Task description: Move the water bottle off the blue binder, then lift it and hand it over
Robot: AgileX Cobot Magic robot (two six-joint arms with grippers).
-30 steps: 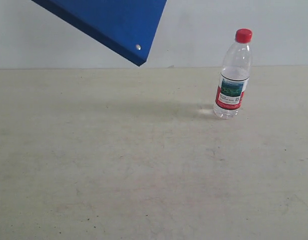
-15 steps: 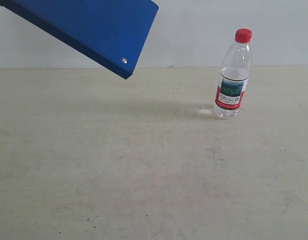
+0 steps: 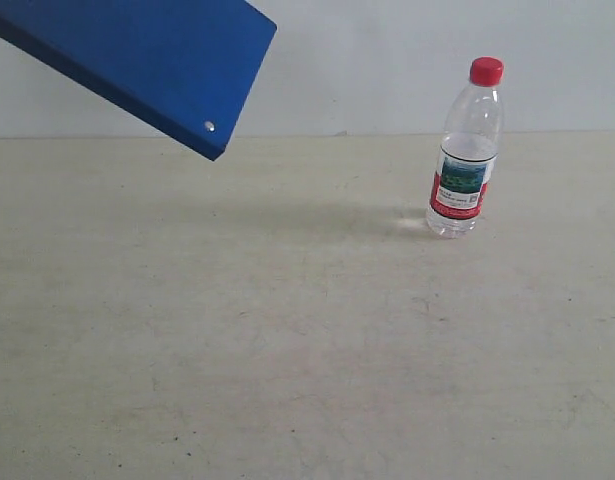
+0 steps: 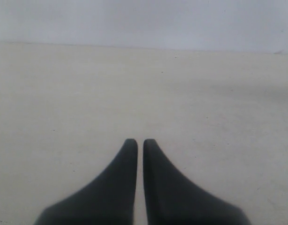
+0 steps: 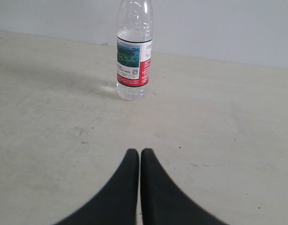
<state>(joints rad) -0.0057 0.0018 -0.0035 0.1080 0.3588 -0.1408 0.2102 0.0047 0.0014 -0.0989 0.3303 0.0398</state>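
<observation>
The water bottle stands upright on the table at the right, clear with a red cap and a red, white and green-blue label. It also shows in the right wrist view, the bottle standing ahead of my right gripper, which is shut and empty, well short of it. The blue binder hangs tilted in the air at the upper left, one silver rivet near its low corner; what holds it is out of frame. My left gripper is shut on nothing above bare table. Neither gripper appears in the exterior view.
A pale, scuffed table fills the scene, backed by a plain light wall. A faint shadow lies on the table left of the bottle.
The blue binder has moved left across the top of the exterior view. The bottle has stayed in place.
</observation>
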